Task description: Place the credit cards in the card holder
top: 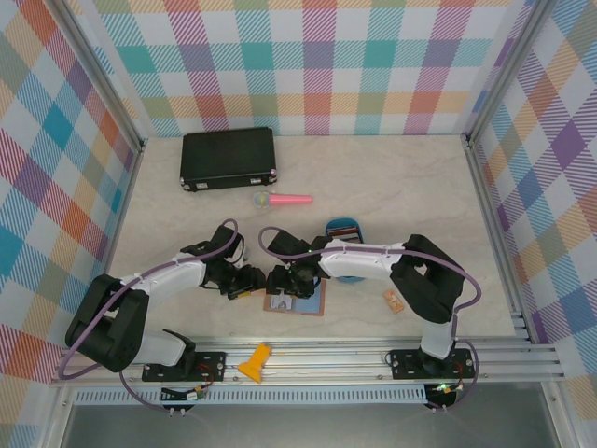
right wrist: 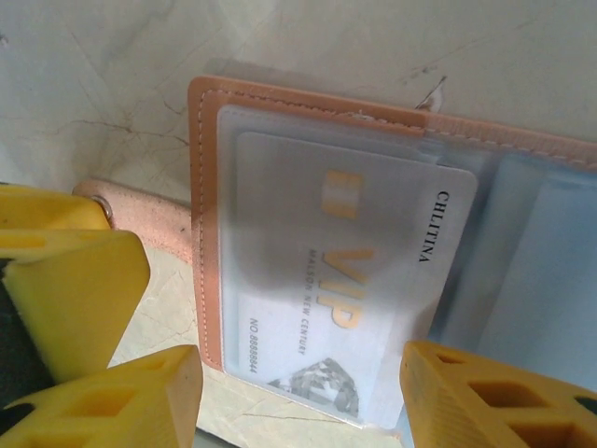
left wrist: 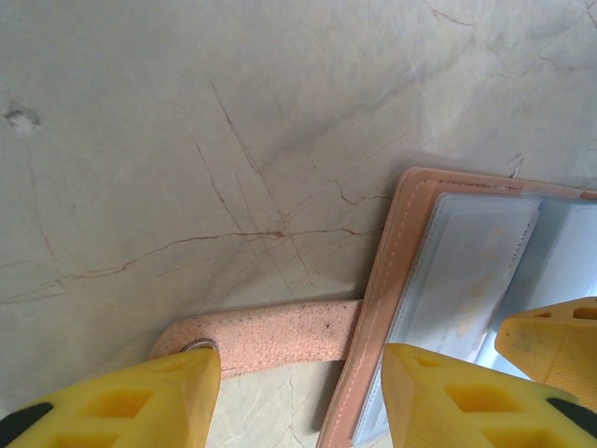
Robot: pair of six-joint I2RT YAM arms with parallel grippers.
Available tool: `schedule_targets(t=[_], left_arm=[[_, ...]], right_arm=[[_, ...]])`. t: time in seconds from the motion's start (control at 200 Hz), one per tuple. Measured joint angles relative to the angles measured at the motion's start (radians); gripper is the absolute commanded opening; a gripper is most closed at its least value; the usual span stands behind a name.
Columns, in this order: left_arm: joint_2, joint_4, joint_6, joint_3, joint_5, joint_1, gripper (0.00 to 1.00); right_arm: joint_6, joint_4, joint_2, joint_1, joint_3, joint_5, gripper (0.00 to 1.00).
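- The card holder [top: 308, 304] lies opened flat on the table [top: 401, 196], near the front edge between the 2 arms, inner side up. From above, its long axis runs roughly left-right with a slight tilt.
- Its strap [left wrist: 270, 336] sticks out of the left side, pointing toward the left arm, with a snap [left wrist: 198, 345] at the tip.
- The left gripper [left wrist: 298, 406] has its jaws apart and isn't clamped on anything. The strap lies flat on the marble across the gap, and 1 yellow finger [left wrist: 457, 401] hangs over the holder's stitched edge.
- The right gripper [right wrist: 298, 397] is just beside it, over the holder's left half. Its jaws are apart with the near end of 1 credit card [right wrist: 345, 280] between them. They're not actually pinching it.
- That card is pale and its far end sits in the left clear sleeve [right wrist: 280, 121]. Its long axis runs crosswise to the holder's.
- From overhead the arms cover most of this. The right wrist cam is close enough to read "VIP" and "CHLITINA", and the left wrist cam gives you the strap and snap.
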Motion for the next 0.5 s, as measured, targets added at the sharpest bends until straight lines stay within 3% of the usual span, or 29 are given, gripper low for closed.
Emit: schedule_targets(t=[0.5], left_arm=[[0.0, 0.0, 0.0, 0.0, 0.002, 0.0, 0.51]], right_arm=[[0.011, -0.033, 0.011, 0.009, 0.021, 0.039, 0.61]])
